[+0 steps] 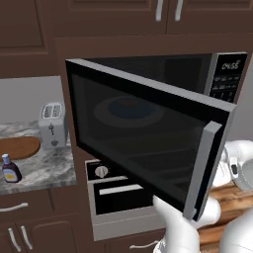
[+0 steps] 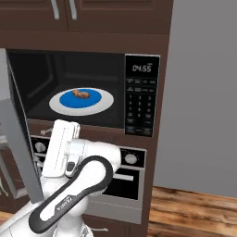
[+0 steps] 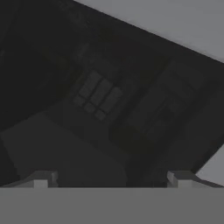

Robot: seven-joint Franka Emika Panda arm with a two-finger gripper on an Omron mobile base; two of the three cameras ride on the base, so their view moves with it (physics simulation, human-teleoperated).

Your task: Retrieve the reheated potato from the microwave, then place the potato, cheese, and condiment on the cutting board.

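The gripper (image 3: 111,177) has its jaws spread wide with nothing between them, facing the dark inner side of the microwave (image 2: 139,99) door, which stands swung open. In the microwave, well apart from the fingertips, the potato (image 2: 82,94), a small lumpy brown-orange piece, lies in the middle of a blue-and-white plate (image 2: 104,102). On the counter left of the microwave, the cutting board (image 1: 17,147) lies flat with the condiment bottle (image 1: 10,169) standing just in front of it and a toaster (image 1: 53,124) beside it.
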